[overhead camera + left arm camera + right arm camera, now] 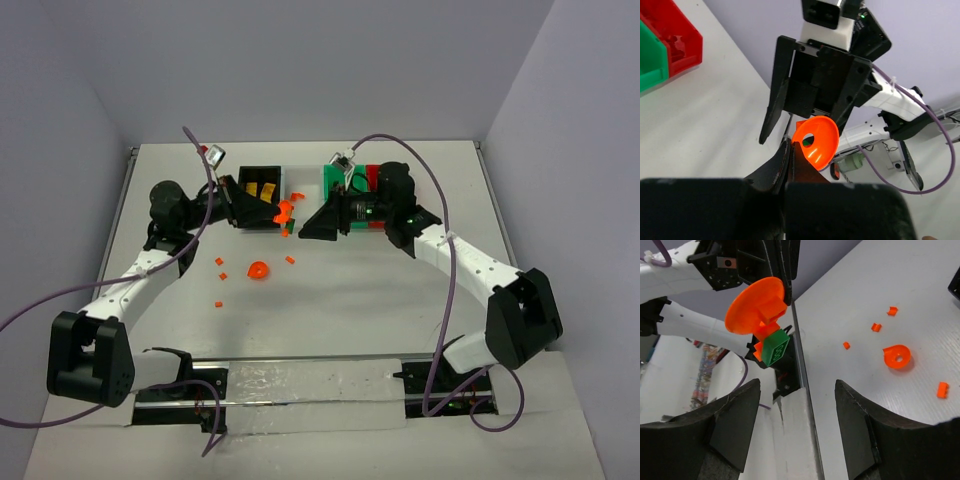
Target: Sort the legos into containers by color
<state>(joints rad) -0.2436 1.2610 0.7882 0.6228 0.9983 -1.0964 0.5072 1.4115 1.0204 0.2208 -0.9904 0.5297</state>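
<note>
Nearest the arm bases we've got a handful of loose orange legos point(220, 262) scattered on the table point(330, 310). There's one round piece point(258, 270) with a hole in it, plus a few tiny bits around it that are too small from above to make out any shape. Further in, around mid-table, the left gripper point(788, 156) has its fingers pressed tight together on an orange dish point(816, 140), pinched right at the tips. Its own fingers block most of what's under the dish. The right wrist view shows an orange brick point(767, 332) and a green brick point(775, 350) stuck onto it, though we honestly can't tell which part of that stack the fingers bite. The right gripper point(797, 383) faces it from the right, fingers spread apart with nothing between them. The stack sits just past the tips, not touching. Farthest back is the row of bins. The black bin point(262, 167) on the left has yellow pieces point(252, 187) in it. Next comes the white bin point(300, 178), hard to pick out against the table. The green bin point(333, 178) and red bin point(372, 175) are half covered by the right arm, so we can't see their contents.
</note>
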